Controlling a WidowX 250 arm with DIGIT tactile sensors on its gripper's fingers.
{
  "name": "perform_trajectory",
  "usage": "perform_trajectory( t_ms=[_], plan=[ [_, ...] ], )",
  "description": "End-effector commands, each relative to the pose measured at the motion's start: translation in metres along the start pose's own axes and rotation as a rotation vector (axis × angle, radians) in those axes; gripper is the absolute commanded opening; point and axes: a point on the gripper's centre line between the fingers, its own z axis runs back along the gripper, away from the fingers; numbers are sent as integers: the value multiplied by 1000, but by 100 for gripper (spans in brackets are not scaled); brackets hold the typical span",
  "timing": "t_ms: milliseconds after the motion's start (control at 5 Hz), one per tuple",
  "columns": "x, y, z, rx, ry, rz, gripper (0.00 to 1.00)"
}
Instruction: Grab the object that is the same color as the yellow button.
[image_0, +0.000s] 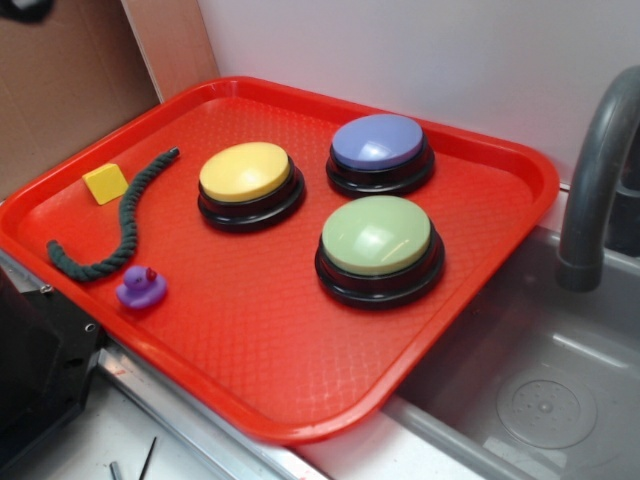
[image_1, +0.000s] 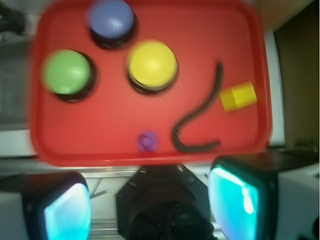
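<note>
seen from the wrist camera, the gripper (image_1: 150, 207) hangs nearest, off the near edge of the red tray (image_1: 100, 140), its two pale glowing fingers (image_1: 67, 212) spread wide apart with nothing between them. just past the tray's near rim sits the purple toy duck (image_1: 148, 141), and beside it the dark green rope (image_1: 197, 117) curls away across the tray. beyond the rope's far side, near the tray's edge and apart from everything else, lies the small yellow block (image_1: 238, 96), the object to be picked. farther in stand the yellow button (image_1: 152, 65), the green button (image_1: 67, 72) and, farthest, the blue-purple button (image_1: 111, 19). the likely risk: the block lies close to both rope and raised rim, so a slightly misaligned descent could snag the rope, strike the rim, or nudge the block aside rather than straddle it.
</note>
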Motion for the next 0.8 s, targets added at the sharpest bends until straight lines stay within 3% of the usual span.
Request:
perform_trajectory(
  t_ms=[0,200,400,600],
  plan=[
    [83,73,-43,-88,-76,484,100],
    [89,97,-67,-63,-228,753,100],
    [78,108,-90,-101,-256,1006,100],
    [72,100,-121,-176,-213,1215,100]
  ],
)
